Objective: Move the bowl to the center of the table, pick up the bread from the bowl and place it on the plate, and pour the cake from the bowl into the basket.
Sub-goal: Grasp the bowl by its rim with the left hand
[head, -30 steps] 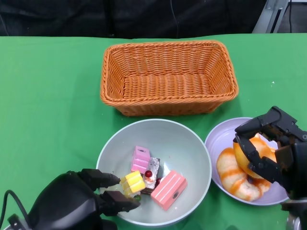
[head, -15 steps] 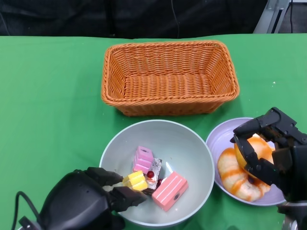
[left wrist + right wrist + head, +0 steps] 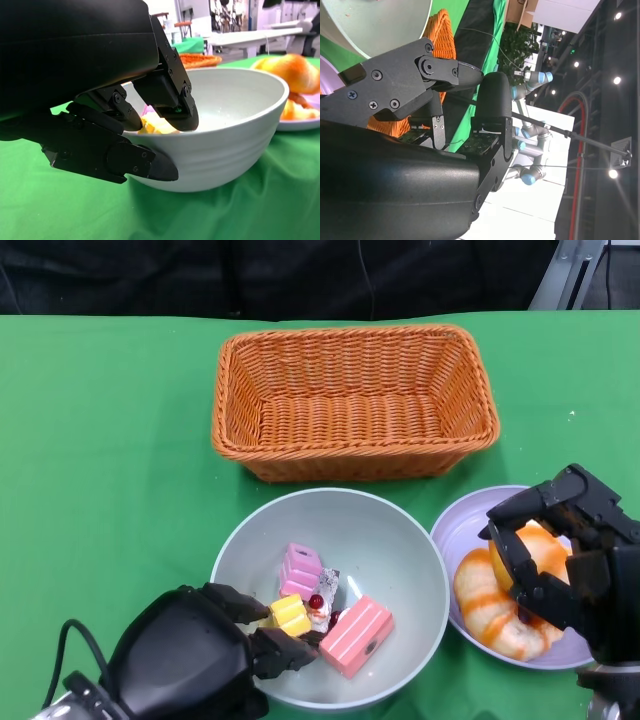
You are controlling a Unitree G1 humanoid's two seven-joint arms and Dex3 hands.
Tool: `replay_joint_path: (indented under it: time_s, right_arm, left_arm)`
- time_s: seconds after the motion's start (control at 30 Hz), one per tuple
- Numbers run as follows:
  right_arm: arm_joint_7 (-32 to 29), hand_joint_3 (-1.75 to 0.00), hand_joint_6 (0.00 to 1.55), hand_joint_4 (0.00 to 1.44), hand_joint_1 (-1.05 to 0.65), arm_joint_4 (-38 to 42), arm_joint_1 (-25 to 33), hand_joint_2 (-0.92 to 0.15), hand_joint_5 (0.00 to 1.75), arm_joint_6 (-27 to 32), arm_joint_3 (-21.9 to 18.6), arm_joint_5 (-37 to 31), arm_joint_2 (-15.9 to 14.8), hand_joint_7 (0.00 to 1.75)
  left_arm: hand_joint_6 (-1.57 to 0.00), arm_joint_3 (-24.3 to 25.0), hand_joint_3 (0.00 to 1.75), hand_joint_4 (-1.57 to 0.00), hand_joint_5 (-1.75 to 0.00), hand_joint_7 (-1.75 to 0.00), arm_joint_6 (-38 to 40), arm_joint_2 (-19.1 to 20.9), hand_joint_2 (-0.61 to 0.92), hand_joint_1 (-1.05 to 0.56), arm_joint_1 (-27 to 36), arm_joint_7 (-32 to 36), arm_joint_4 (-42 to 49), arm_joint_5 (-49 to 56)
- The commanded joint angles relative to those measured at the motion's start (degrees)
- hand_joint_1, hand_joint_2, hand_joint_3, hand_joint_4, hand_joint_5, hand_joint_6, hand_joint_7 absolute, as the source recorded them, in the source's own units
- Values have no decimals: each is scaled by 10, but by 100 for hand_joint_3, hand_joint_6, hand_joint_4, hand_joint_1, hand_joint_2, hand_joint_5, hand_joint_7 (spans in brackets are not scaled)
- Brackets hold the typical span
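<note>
Pale grey-green round bowl sits low centre of the head view, holding small toy cake pieces: pink, yellow, one chocolate. Since a second ago it has slid slightly right, rim now almost touching the lilac plate. Left hand has advanced; fingers straddle the near rim, inside and out. Judgement: grip next, then pour step. Right hand, lower right, hovers empty above the orange glazed bread resting on the plate. Orange woven rectangular basket stands just beyond the bowl, little gap. Open green table lies left.
</note>
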Motion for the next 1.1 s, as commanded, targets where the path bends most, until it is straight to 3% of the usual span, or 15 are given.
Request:
replay_joint_path:
  time_s: [0.03,0.7,0.9,1.1]
  right_arm:
    - [-4,-68,62,65,-10,-10,4,-69,145,4,-7,1,-3,129]
    - [6,-69,62,65,-10,-10,9,-67,145,5,-5,11,-2,128]
    - [8,-71,62,65,-10,-13,11,-67,145,9,-5,14,-2,127]
    - [13,-68,63,65,-11,-12,12,-67,144,6,-4,22,-1,125]
  left_arm:
    - [-83,-8,12,-77,-1,0,5,11,92,-46,-7,-13,14,-6]
    - [-84,-28,14,-81,-2,-1,23,10,92,-44,-12,-2,49,-18]
    - [-86,-33,15,-87,-5,-2,12,8,92,-40,-16,20,66,-25]
    - [-103,-38,8,-106,-15,-6,-32,3,92,-34,-28,83,104,-38]
